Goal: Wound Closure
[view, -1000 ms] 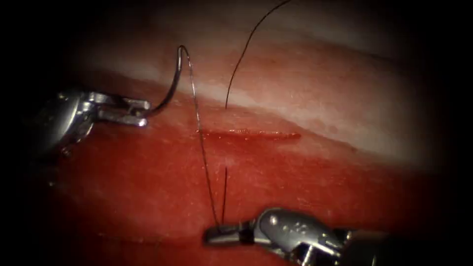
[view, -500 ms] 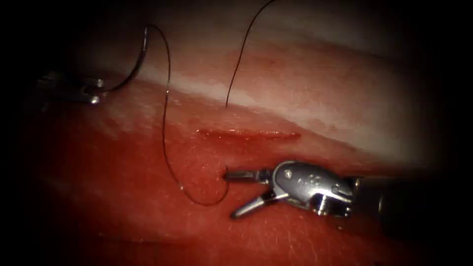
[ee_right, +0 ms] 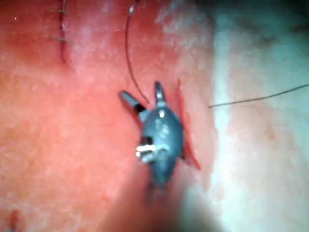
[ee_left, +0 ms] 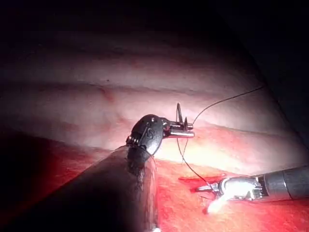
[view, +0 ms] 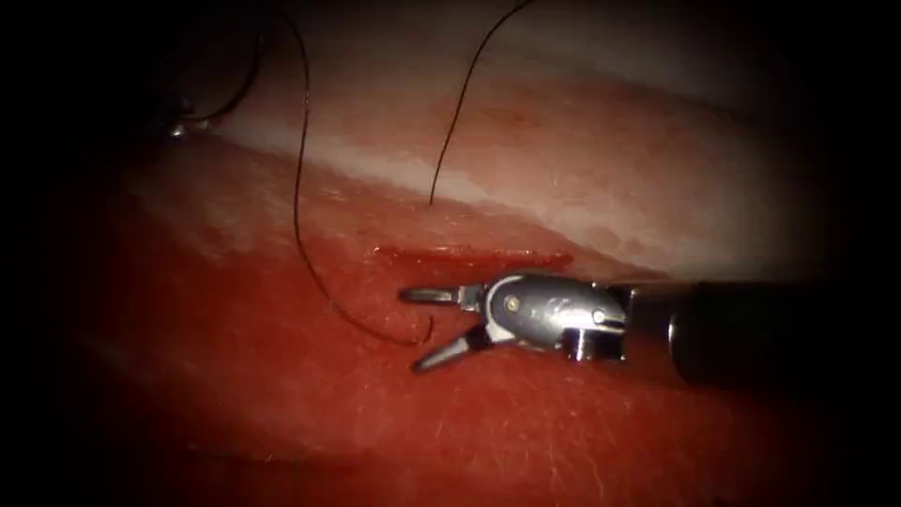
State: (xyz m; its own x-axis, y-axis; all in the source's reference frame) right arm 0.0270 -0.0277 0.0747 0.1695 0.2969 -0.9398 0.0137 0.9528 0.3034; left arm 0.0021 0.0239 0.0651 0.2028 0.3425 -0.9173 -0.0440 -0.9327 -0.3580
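The left tool (ee_left: 186, 129) pinches the needle (ee_left: 179, 113), clear of the tissue (view: 563, 422), at 10 o'clock from the cut (view: 474, 253). The right tool (view: 424, 324) is spread, empty. The thread (view: 298, 197) looks limp and slippery (grip away from the exit).

Left end effector (view: 178, 127) lost in dark vignette, endoscope view; thread (view: 298, 202) runs off top edge.

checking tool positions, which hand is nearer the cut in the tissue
Right. The right hand sits open just below the cut; the left hand, holding the needle, is far off to its upper left.
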